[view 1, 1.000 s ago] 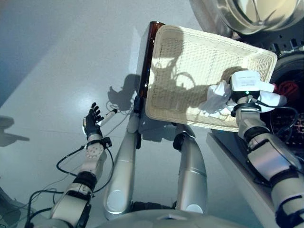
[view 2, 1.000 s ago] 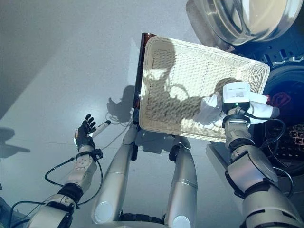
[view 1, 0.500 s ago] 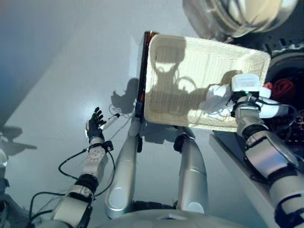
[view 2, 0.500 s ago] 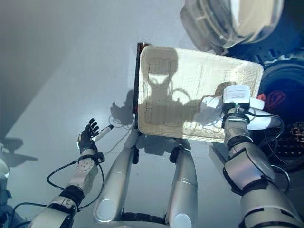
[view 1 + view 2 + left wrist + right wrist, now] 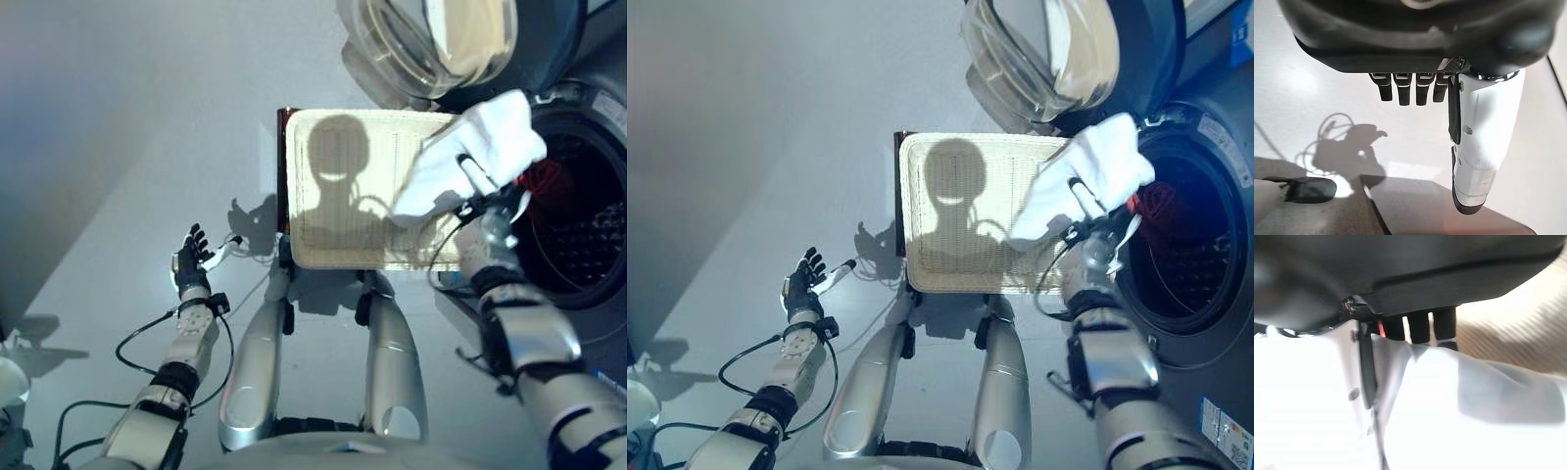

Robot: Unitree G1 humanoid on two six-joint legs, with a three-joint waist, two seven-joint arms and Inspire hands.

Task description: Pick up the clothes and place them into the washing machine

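Note:
My right hand is shut on a white cloth, lifted above the right end of the cream wicker basket and close to the washing machine's dark drum opening. In the right wrist view the cloth fills the space past the fingers and thumb. Something red lies inside the drum. My left hand hangs open over the floor at the left, holding nothing; its fingers are straight.
The washer's round glass door stands open above the basket. A dark brown stand shows at the basket's left edge. Grey floor spreads to the left.
My right hand has risen out of the basket with the white cloth and moved toward the drum. The camera has shifted, showing more of the washer. The left hand has moved a little.

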